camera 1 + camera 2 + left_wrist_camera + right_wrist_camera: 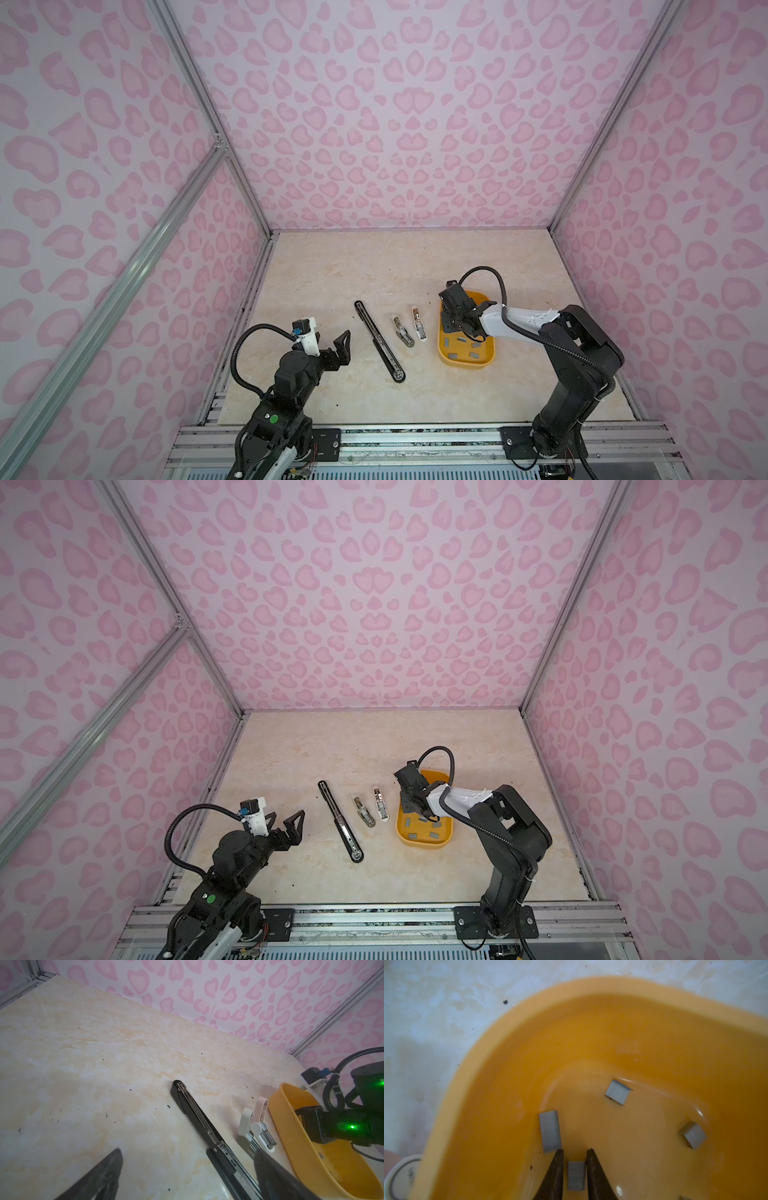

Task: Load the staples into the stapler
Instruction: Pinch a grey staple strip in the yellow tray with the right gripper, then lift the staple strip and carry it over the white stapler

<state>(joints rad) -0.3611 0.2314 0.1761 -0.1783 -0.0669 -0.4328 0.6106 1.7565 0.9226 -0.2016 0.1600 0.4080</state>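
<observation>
A yellow tray (465, 362) sits on a pale marble-look tabletop (374, 270). Several staples (452, 355), short flat grey strips, lie scattered on the tray's floor. None are outside the tray.

The right gripper (575, 1150) reaches down into the tray. In the right wrist view its dark fingers (593, 1167) stand narrowly parted on either side of one staple strip (576, 1175). The strip lies flat on the tray floor, and a thin line of yellow shows on each side of it, so the fingers are not pinching it. Three more strips lie nearby on the tray floor.

In both top views, three staplers lie opened out to the left of the tray. A small white stapler (419, 324) lies just beside the tray, then a small grey stapler (403, 331), then a long black stapler (379, 340).

The left gripper (286, 820) hovers well apart from the tray (beyond the black stapler). Its fingers are spread wide and hold nothing.
</observation>
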